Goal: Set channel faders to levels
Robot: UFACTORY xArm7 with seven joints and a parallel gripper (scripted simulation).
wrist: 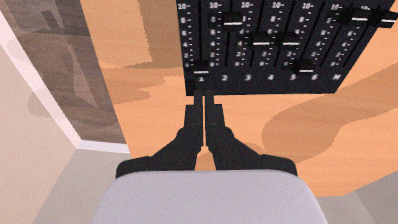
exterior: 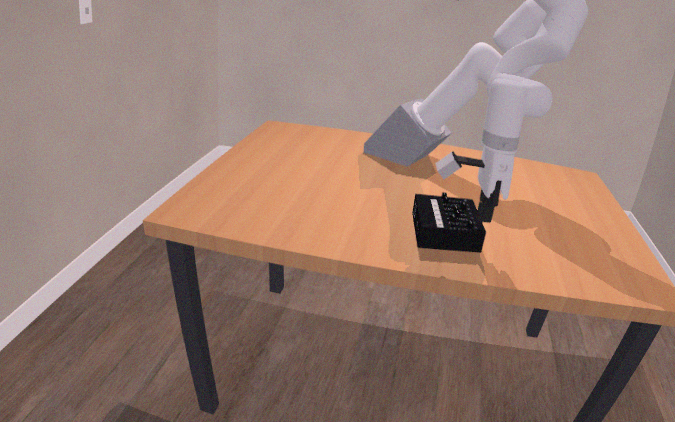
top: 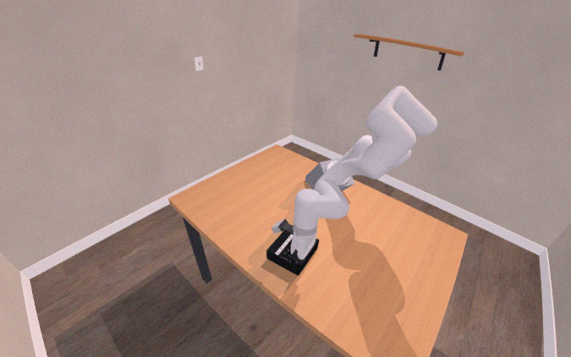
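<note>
1. In the wrist view the gripper (wrist: 204, 95) is clenched with its two dark fingers pressed together and nothing between them; the tips reach the near edge of the lighting desk (wrist: 260, 85), right by the label of channel 1.
2. The desk is cut off by the top of that view, so the tape with the written levels is out of sight there. In the exterior view the tape (exterior: 437, 213) shows as a pale strip, too small to read.
3. The desk is a black box with white scales and numbers 1 to 6 and an M along its near edge. It stands on the wooden table (exterior: 287, 183), near the front edge, below the arm's wrist.
4. Left to right in the wrist view: the channel 1 fader (wrist: 201, 70) sits near 0, channel 2 fader (wrist: 232, 21) near 8, channel 3 fader (wrist: 261, 42) and channel 4 fader (wrist: 290, 42) near 4, channel 5 fader (wrist: 303, 68) near 0, channel 6 fader (wrist: 359, 17) high up.
5. The master fader (wrist: 388, 20) is partly cut by the right edge; its exact level is hard to judge.
6. In the top view the arm (top: 318, 208) hides part of the desk.
</note>
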